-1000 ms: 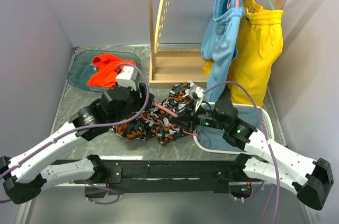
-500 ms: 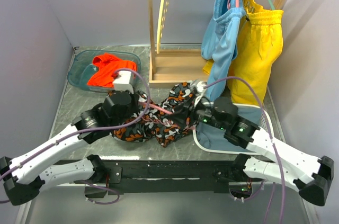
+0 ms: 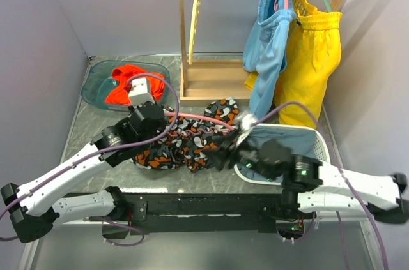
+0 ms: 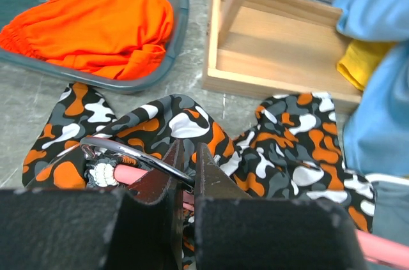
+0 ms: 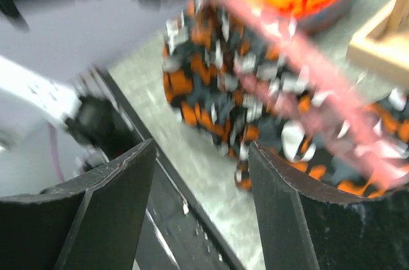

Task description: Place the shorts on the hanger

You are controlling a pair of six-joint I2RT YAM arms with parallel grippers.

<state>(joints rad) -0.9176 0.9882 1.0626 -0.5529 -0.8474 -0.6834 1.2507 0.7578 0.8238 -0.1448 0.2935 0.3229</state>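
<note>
The camouflage shorts (image 3: 182, 145) lie bunched on the table between the arms, with the pink hanger (image 3: 201, 119) across their top. In the left wrist view my left gripper (image 4: 187, 150) is shut on the hanger's metal hook (image 4: 137, 153), and the pink neck (image 4: 131, 175) shows beside its left finger, above the shorts (image 4: 192, 126). My right gripper (image 3: 220, 154) is open near the shorts' front right edge. The blurred right wrist view shows nothing between the jaws of the right gripper (image 5: 201, 177), with the shorts (image 5: 217, 85) and pink hanger (image 5: 307, 75) beyond.
A clear bin (image 3: 96, 78) at the back left holds a plain orange garment (image 3: 128, 82). The wooden rack (image 3: 211, 82) stands behind, with light-blue (image 3: 268, 46) and yellow shorts (image 3: 316, 53) hanging. A white basket (image 3: 323, 145) sits at the right.
My left gripper has shut on the hanger's hook and drawn it left and back. My right gripper has opened, let go and risen a little.
</note>
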